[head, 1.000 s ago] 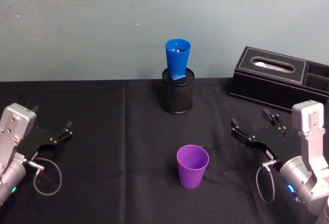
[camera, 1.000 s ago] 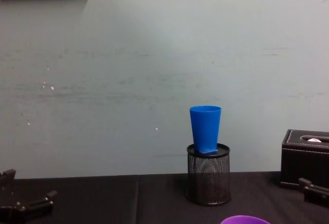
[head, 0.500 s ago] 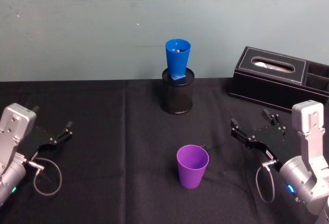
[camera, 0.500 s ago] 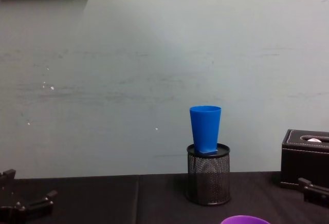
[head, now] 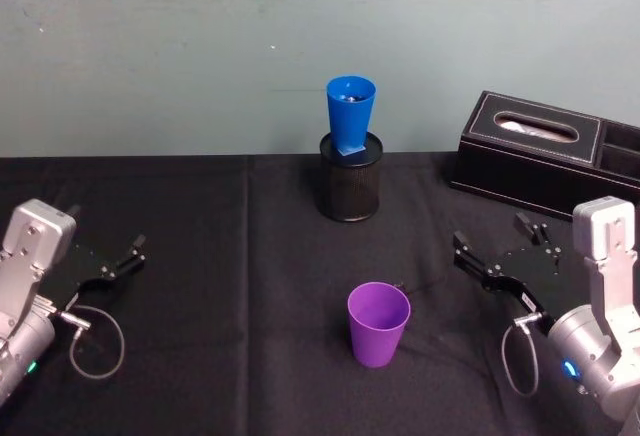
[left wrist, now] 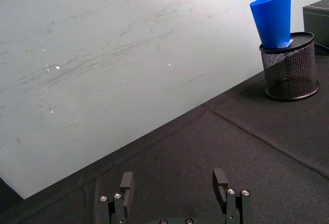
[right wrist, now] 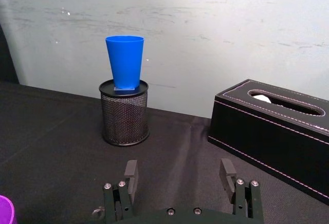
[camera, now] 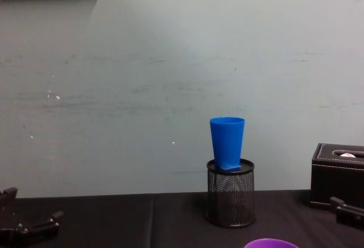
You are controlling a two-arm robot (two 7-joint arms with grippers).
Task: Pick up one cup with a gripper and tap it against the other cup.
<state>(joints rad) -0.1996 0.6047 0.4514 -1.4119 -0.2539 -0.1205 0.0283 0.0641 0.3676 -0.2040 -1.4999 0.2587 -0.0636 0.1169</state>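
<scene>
While the purple tumbler [head: 378, 322] stands upright and alone on the black tablecloth [head: 250, 286], near the front middle of the table, the right gripper [head: 497, 253] sits low over the cloth to its right, apart from it, with its two black fingers spread wide and nothing between them. In the right wrist view those fingers [right wrist: 131, 173] point toward the back of the table, and a sliver of the purple rim [right wrist: 6, 208] shows at the picture's edge. The blue tumbler [head: 350, 114] stands upright with its base on the flat, closed top of the upturned black mesh pen holder [head: 350, 188], which is at the back of the table near the pale wall [head: 200, 46], well beyond the purple tumbler. A black tissue box [head: 540, 161] lies to the right of the holder. The left gripper [head: 118, 261] rests at the table's left side, far from both tumblers, its fingers likewise parted and empty.
</scene>
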